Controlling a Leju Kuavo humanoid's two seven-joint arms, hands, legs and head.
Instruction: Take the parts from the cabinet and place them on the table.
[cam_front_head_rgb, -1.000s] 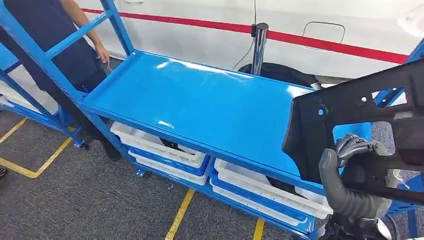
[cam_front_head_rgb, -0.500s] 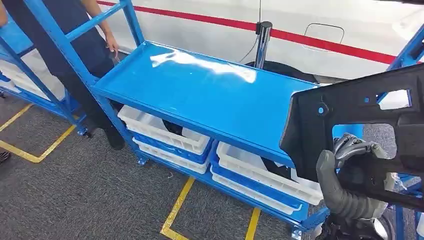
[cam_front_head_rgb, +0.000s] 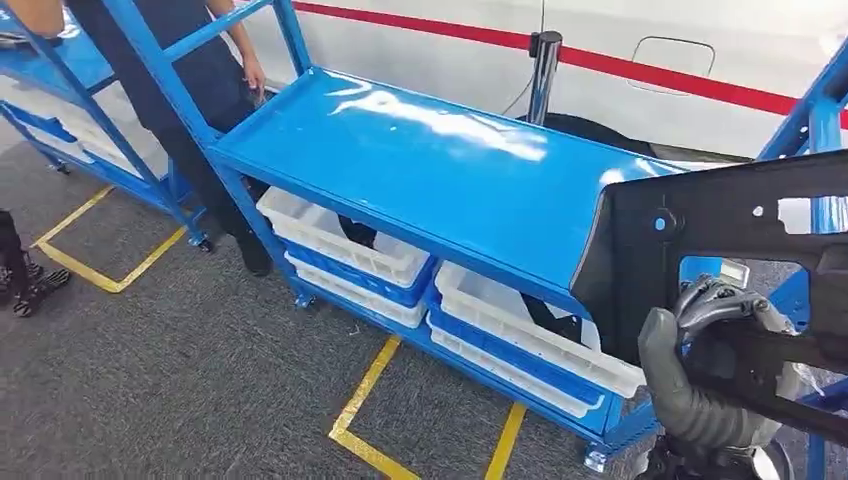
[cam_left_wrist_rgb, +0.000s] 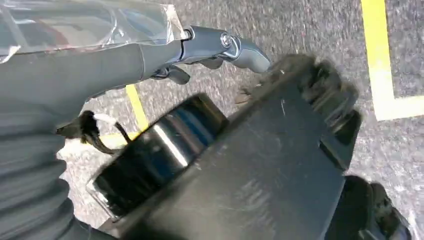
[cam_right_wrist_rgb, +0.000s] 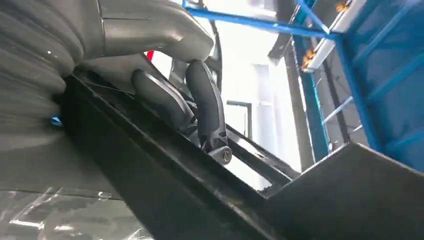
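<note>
Right hand (cam_front_head_rgb: 700, 350) closest to you, fingers (cam_right_wrist_rgb: 205, 107) clamped on bar of black plastic part (cam_front_head_rgb: 740, 250), held up over right end of blue table (cam_front_head_rgb: 420, 170). Left hand (cam_left_wrist_rgb: 125, 55) hangs over floor, fingers stretched out, holds nothing. White bins (cam_front_head_rgb: 340, 245) under tabletop. Person (cam_front_head_rgb: 190, 60) behind. No readable writing anywhere.

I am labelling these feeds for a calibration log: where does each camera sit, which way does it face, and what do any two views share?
Head view: high on the body, looking forward and down at the blue table, white bins beneath; the right hand grips the black part.
Left wrist view: behind the left hand, facing the grey floor with yellow lines.
Right wrist view: behind the right hand, looking up past the blue frame.
Shared: head and right wrist views both show the right hand on the black part.
</note>
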